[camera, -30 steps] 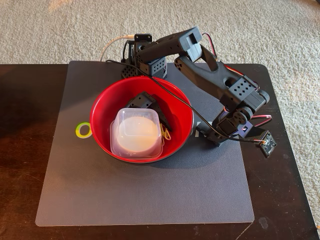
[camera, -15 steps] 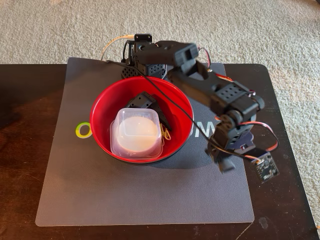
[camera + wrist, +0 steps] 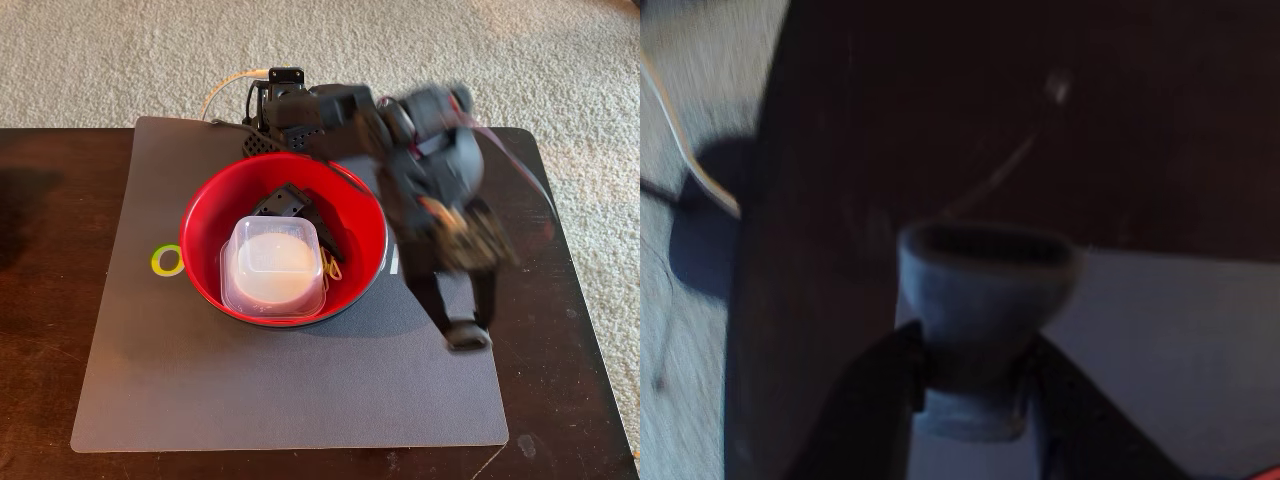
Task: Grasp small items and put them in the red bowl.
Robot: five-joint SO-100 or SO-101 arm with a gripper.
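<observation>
In the fixed view the red bowl [image 3: 200,215] stands mid-mat. Inside it lie a clear square tub [image 3: 300,295] with a small white round dish [image 3: 272,262] in it, a black angular bracket [image 3: 285,203] behind the tub, and a yellow clip [image 3: 331,268] to its right. The arm is motion-blurred. My gripper [image 3: 467,335] points down at the mat right of the bowl, apart from it, fingers closed on a small grey object. The wrist view is blurred too; the gripper [image 3: 985,300] shows as two dark fingers holding a grey object above the mat edge.
A grey mat [image 3: 250,390] covers the dark wooden table [image 3: 50,300], which stands on pale carpet [image 3: 100,50]. The arm's base [image 3: 285,110] and a white cable [image 3: 222,88] sit at the mat's far edge. The table's right edge is close to the gripper.
The arm has lifted up, carrying the grey object. The gripper has moved toward the front along the bowl's right side. The bowl's contents have not moved.
</observation>
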